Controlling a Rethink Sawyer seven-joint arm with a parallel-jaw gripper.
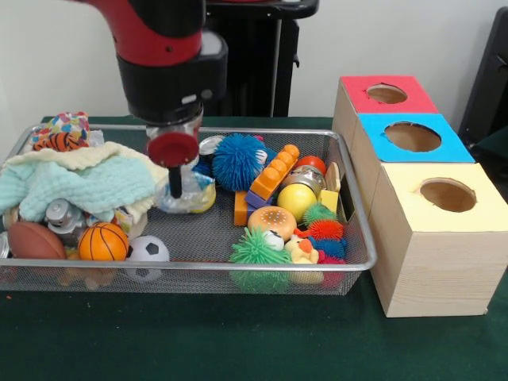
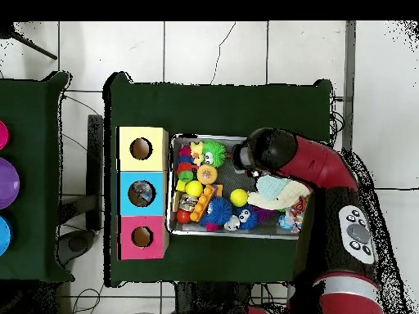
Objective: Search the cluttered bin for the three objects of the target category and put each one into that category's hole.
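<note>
Wide silver wire-mesh bin [image 1: 349, 202] sitting on green counter [image 1: 198, 341]. Tool [image 1: 175, 189] hanging over left-centre, tip gripping clear crinkly plastic item [image 1: 190, 198]. Yellow-topped holed wooden box [image 1: 444, 238] standing right of bin.

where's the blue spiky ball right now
In the front view, the blue spiky rubber ball sits at the back of the silver wire mesh bin, near its middle, just left of the orange toy brick strip.
</note>
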